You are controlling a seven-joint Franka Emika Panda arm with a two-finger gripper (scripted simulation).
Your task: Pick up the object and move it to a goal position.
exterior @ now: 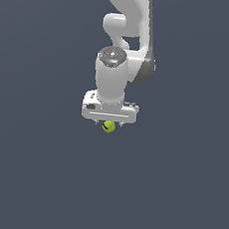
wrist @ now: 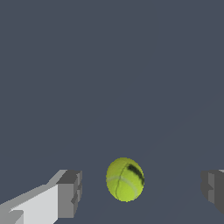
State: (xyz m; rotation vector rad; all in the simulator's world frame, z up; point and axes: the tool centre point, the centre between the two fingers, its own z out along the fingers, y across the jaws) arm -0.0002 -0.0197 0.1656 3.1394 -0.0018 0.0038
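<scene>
- While the end effector (exterior: 108, 123) hangs spread wide around the ball (wrist: 125, 179), gripping nothing, I judge I'm at the grasp step
- Next I'd close both fingers (wrist: 70, 194) evenly, then lift

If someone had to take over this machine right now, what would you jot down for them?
Gripper: open, with a finger on either side of the ball and a clear gap on both sides, so nothing is gripped.
Ball: directly under the gripper in the exterior view, between the fingers in the wrist view. Whether it rests on the grey surface cannot be told.
Done: gripper lined up over the ball.
Left: shut on the ball, lift it, carry it to the goal. No goal marker shows in either view.
</scene>
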